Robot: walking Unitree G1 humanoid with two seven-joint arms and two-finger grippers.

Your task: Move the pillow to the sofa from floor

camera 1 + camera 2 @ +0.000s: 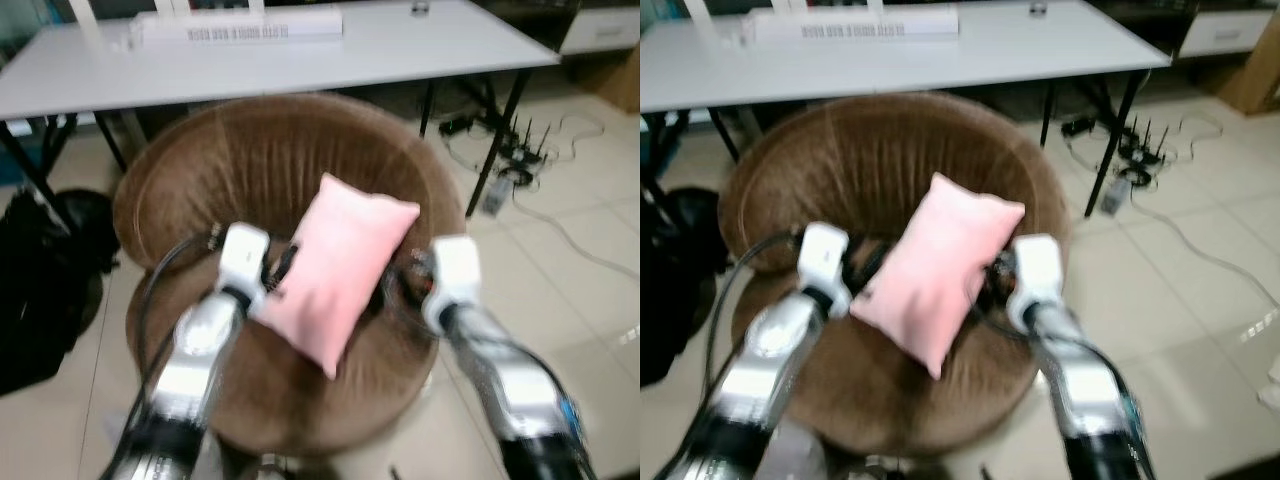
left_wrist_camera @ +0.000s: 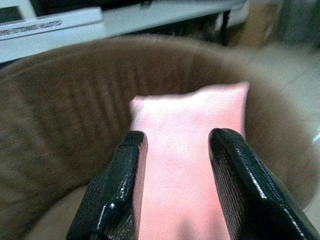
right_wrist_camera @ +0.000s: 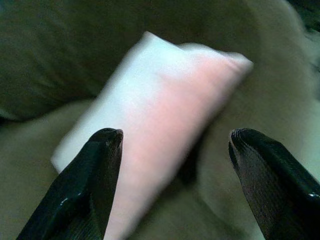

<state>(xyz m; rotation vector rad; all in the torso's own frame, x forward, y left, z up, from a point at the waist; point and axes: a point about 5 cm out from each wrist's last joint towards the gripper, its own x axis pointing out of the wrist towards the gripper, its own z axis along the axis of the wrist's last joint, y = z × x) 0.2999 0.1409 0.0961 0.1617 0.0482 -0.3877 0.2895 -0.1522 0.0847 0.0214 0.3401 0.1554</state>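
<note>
A pink pillow (image 1: 340,265) lies tilted over the seat of a round brown sofa chair (image 1: 250,150), its upper end toward the backrest. My two silver arms flank it, the left wrist on its left side and the right wrist on its right. In the left wrist view my left gripper (image 2: 177,137) is open, and the pillow (image 2: 190,125) shows between and beyond its black fingers (image 2: 120,190). My right gripper (image 3: 175,135) is open too, with the pillow (image 3: 160,100) just ahead of its fingertips. The head views are blurred, and whether the fingers touch the pillow is unclear.
A white table (image 1: 400,50) stands behind the chair, with a long white box (image 1: 235,25) on it. A black bag (image 1: 40,290) lies on the floor at the left. Cables and a power strip (image 1: 505,175) lie on the tiled floor at the right.
</note>
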